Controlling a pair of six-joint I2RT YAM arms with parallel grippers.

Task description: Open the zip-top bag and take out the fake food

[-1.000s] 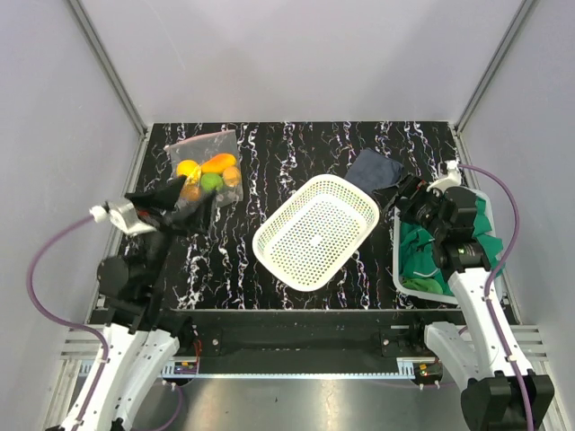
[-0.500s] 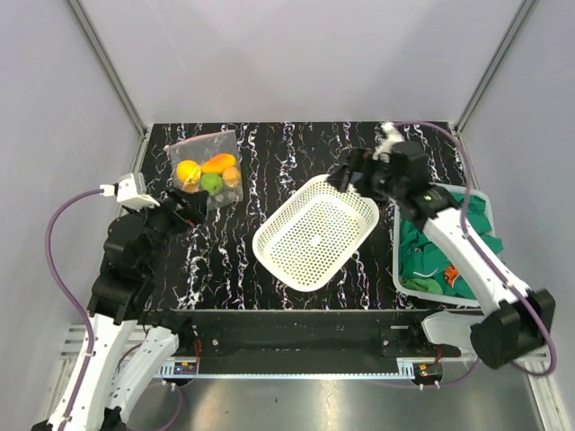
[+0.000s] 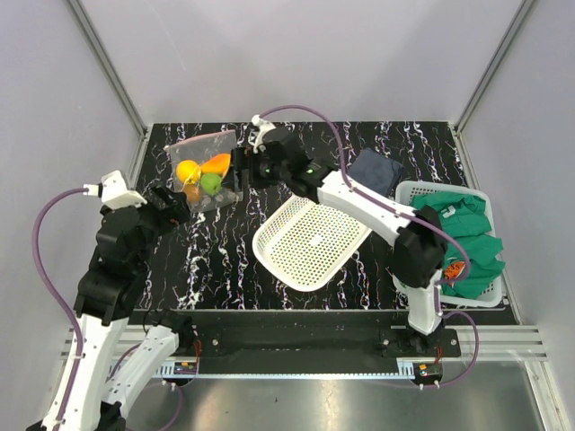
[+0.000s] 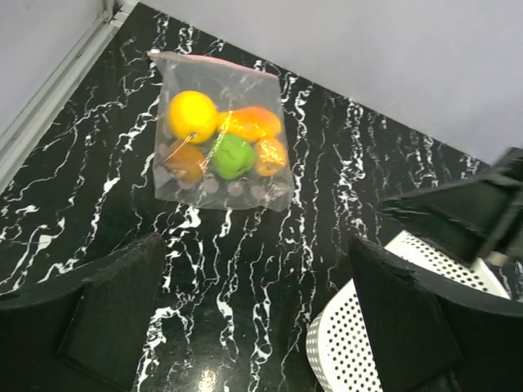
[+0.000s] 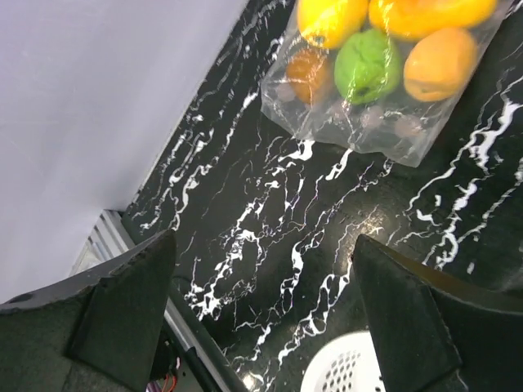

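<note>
My left end effector (image 3: pixel 173 203), spread wide, hovers near the desk's (image 3: pixel 225 260) left edge, in front of the zip-top bag (image 3: pixel 205 169) in the back-left corner with the fake food (image 3: pixel 208 176) inside; my right end effector (image 3: pixel 236 173), also spread, hangs at its right side. Crowding one bag, the two could clash or shove it to the edge; bare desk before the white basket (image 3: pixel 296 193) leaves room.

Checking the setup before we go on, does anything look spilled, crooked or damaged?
Nothing spilled or damaged. The zip-top bag lies flat, fake food inside; only the white mesh basket sits skewed to the table edges.
</note>
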